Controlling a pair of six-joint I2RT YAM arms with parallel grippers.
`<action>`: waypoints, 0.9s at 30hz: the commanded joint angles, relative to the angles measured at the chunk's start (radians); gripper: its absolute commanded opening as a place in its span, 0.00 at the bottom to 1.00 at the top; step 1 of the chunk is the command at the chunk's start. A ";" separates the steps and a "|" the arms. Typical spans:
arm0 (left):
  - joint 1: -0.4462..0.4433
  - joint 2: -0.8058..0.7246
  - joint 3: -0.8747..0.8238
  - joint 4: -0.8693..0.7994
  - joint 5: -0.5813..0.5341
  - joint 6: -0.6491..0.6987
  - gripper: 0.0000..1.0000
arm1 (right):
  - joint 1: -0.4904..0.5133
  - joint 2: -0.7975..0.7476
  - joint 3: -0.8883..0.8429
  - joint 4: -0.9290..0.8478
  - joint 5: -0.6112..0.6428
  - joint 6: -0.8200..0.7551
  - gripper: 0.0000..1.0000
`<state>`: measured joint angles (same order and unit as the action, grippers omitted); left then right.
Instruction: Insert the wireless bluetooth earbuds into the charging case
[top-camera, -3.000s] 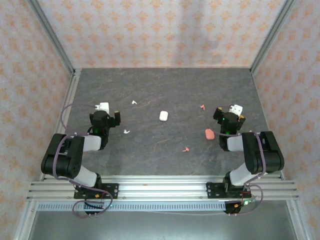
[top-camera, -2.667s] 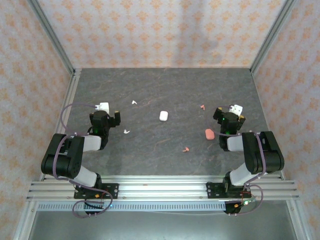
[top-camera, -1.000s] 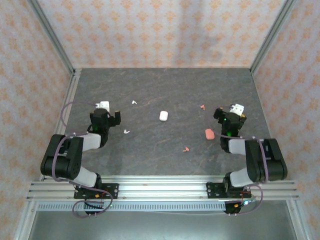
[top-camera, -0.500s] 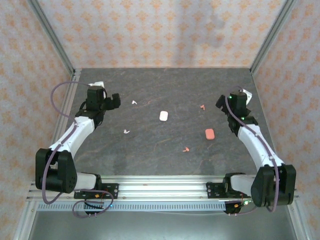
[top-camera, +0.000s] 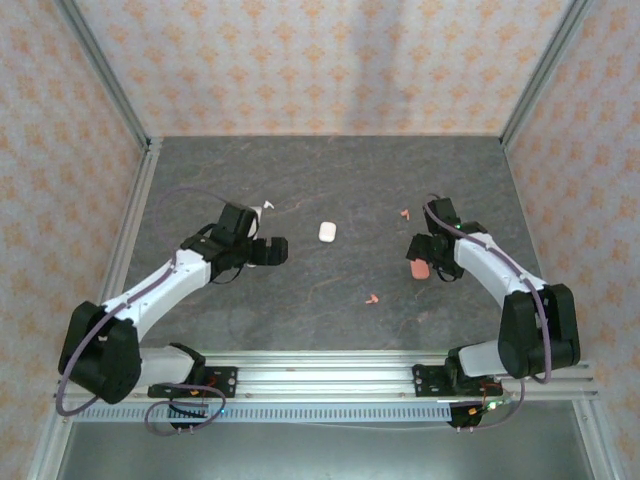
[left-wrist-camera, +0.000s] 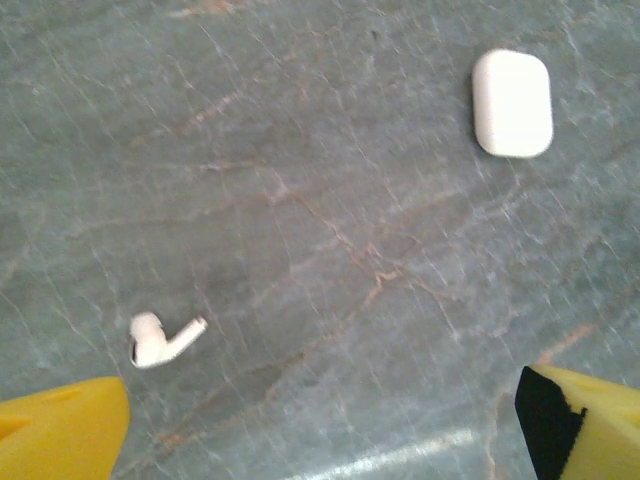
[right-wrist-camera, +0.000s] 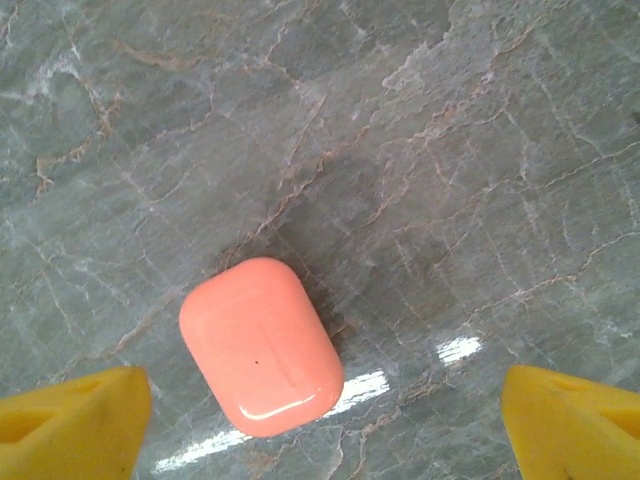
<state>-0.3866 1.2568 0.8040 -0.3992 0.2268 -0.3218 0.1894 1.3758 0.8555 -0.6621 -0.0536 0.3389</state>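
Both tools hang spread; the left tool (left-wrist-camera: 320, 425) over a tiny white stemmed plastic earbud (left-wrist-camera: 160, 340) lying off-centre on the grey marbled tabletop (left-wrist-camera: 330, 200), the right tool (right-wrist-camera: 320, 420) over a coral-pink pebble-shaped case (right-wrist-camera: 262, 345); centre each before pinching.

There are four earbuds in all: one white earbud (top-camera: 267, 205), a second white earbud (left-wrist-camera: 163, 339), one pink earbud (top-camera: 404, 213) and a second pink earbud (top-camera: 371, 298). There are two cases, one white case (top-camera: 326, 232) and one pink case (right-wrist-camera: 262, 345). The robot arms number two, the left arm (top-camera: 160, 285) and the right arm (top-camera: 492, 262).
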 joint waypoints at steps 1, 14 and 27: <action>-0.015 -0.038 -0.023 0.050 0.034 -0.016 1.00 | 0.003 0.000 -0.010 -0.032 -0.018 -0.064 0.90; -0.025 -0.088 -0.048 0.138 0.088 0.021 1.00 | 0.053 0.185 0.079 -0.058 -0.044 -0.162 0.77; -0.040 -0.002 -0.006 0.110 0.038 -0.021 1.00 | 0.077 0.292 0.120 -0.090 -0.039 -0.197 0.55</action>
<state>-0.4133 1.2461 0.7696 -0.2806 0.2985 -0.3202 0.2653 1.6543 0.9554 -0.7006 -0.1081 0.1635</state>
